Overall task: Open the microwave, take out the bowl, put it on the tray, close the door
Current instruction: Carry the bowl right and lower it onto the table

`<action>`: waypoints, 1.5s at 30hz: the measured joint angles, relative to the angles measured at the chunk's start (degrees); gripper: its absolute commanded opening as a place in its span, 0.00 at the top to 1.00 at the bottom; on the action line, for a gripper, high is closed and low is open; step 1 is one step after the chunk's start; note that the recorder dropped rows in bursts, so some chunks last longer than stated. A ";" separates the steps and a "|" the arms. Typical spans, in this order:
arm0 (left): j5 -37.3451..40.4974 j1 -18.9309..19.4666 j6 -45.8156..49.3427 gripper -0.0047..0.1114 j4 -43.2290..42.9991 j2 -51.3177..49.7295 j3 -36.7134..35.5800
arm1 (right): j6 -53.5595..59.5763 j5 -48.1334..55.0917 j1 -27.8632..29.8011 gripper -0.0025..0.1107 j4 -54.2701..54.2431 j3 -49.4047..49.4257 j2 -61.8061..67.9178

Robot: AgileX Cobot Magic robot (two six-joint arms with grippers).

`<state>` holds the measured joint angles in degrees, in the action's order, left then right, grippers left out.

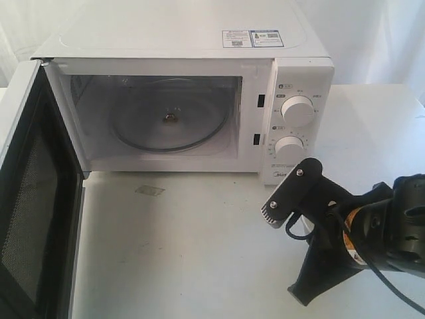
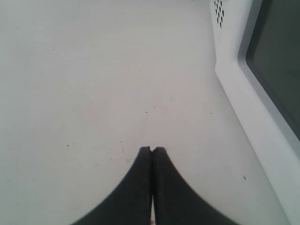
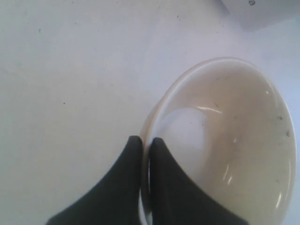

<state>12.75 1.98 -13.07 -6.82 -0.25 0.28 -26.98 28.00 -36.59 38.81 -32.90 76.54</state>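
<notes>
The microwave point(image 1: 199, 40) stands at the back of the white table, its door point(image 1: 33, 199) swung wide open to the left. Inside, only the glass turntable point(image 1: 166, 123) shows. In the right wrist view my right gripper point(image 3: 146, 140) is shut on the near rim of the cream bowl point(image 3: 234, 140), just over the tabletop. In the exterior view the right arm point(image 1: 372, 226) is low in front of the knob panel point(image 1: 295, 119) and hides the bowl. My left gripper point(image 2: 152, 149) is shut on nothing, beside the door's dark window point(image 2: 279, 61). No tray is in view.
The open door juts out over the table's left front. The white tabletop point(image 1: 186, 252) spreads in front of the oven, with a small grey patch point(image 1: 149, 191) on it. A corner of the microwave point(image 3: 262, 9) lies near the bowl.
</notes>
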 measured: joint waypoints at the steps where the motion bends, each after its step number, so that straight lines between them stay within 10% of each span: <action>1: 0.00 0.00 0.00 0.96 0.00 0.00 0.00 | 0.00 0.15 0.00 0.98 0.14 0.12 0.26; 28: 0.00 0.00 0.00 0.96 0.00 0.00 0.00 | -3.88 2.80 0.00 0.98 2.67 0.47 5.65; 38: 0.00 0.00 0.00 0.96 0.00 0.00 0.00 | -4.91 -1.63 0.00 0.63 2.38 2.00 5.65; 45: 0.00 0.00 0.00 0.96 0.00 0.00 0.00 | -6.13 -2.29 0.00 0.59 2.38 2.00 5.13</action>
<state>12.75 1.98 -13.07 -6.82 -0.25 0.28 -33.11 25.71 -36.59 41.19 -30.90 81.67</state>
